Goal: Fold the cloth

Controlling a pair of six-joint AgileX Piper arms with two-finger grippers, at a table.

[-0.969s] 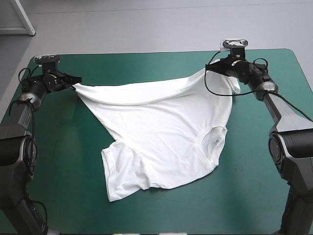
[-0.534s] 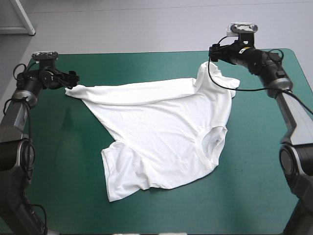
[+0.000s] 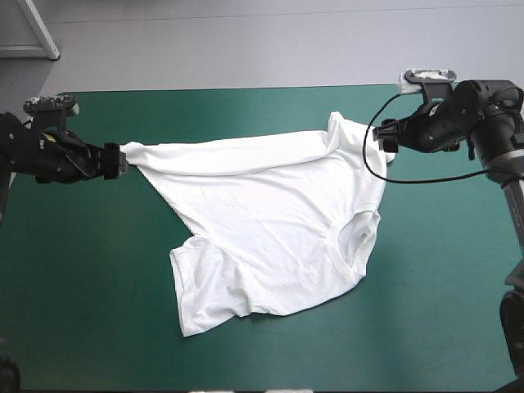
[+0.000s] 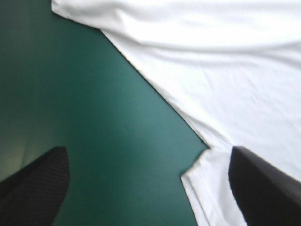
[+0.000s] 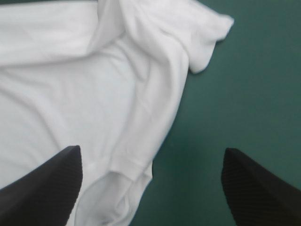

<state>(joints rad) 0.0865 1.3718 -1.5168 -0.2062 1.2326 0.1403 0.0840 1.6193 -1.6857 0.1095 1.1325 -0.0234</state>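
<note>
Now both claws have let go: earlier each pinched a far corner of the T-shirt (image 3: 270, 221) and held that edge taut between them, and the cloth has since settled onto the worktop (image 3: 90, 286). The left claw (image 3: 117, 161) stands open, its fingers (image 4: 40, 183) wide apart with teal-green cover and an edge of the shirt showing between them; from above it sits just beside the shirt's far-left corner, and I cannot tell whether it touches. The right claw (image 3: 383, 139) is open too and has swung out toward the right edge, clear of the cloth. The corner it dropped has flopped into a small fold, and the far sleeve (image 5: 207, 35) lies loose ahead of that claw. The body of the shirt has not shifted: it lies mid-worktop, rumpled. One long edge runs from the left corner across to the right. The collar (image 3: 357, 233) is on the right side and the other sleeve (image 3: 205, 291) points toward the near edge. The cloth stays well inside every edge. Bare cover shows as a broad patch at the near left, a band along the near edge, a strip on the right and a narrower one along the far edge.
</note>
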